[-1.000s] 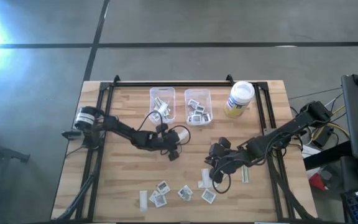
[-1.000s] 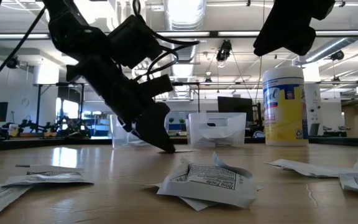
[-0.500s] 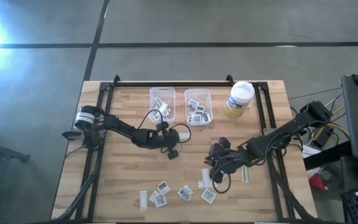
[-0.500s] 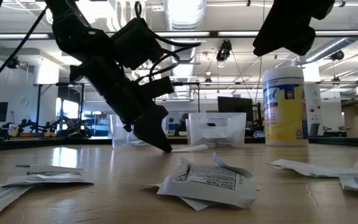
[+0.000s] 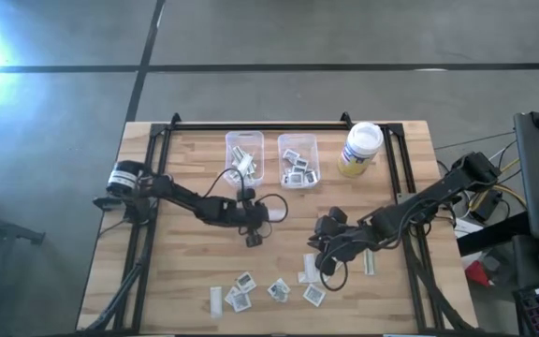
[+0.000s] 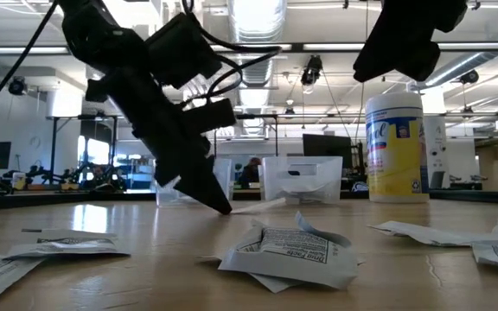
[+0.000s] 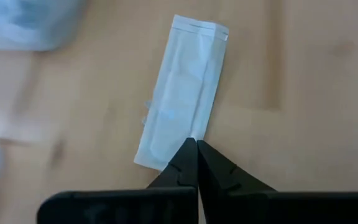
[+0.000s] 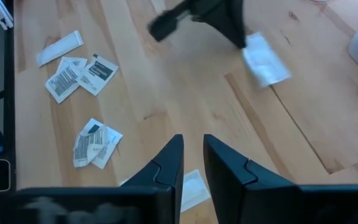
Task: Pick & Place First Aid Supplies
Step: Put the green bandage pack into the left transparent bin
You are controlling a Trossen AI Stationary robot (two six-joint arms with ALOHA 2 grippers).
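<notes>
Left arm is reaching from the table's left edge toward the centre, its links lying low and nearly level over the wood. The left gripper [image 5: 262, 217] is angling down to the table [image 5: 185, 271] just in front of the two bins; in the low view its tip [image 6: 219, 206] is meeting the surface at a steep slant. Its fingers [image 7: 188, 163] are pressed together, pinching the near edge of a strip packet [image 7: 182, 124]. That packet [image 5: 274, 212] is moving with the gripper, long, narrow and pale, with a crimped seal at its far end.

Right arm is coming in from the table's right edge, elbow raised, wrist bending down toward the front centre. The right gripper [image 5: 323, 265] is hovering above the scattered packets [image 5: 269, 290], its fingers [image 8: 166, 163] standing slightly apart with nothing between them.

The scattered packets are lying near the table's front edge: square white ones with dark print, some overlapping, and a few pale strips. More packets are sitting in the left bin [image 5: 244, 140] and the right bin [image 5: 298, 140]. A jar [image 5: 359, 148] is standing right of the bins.
</notes>
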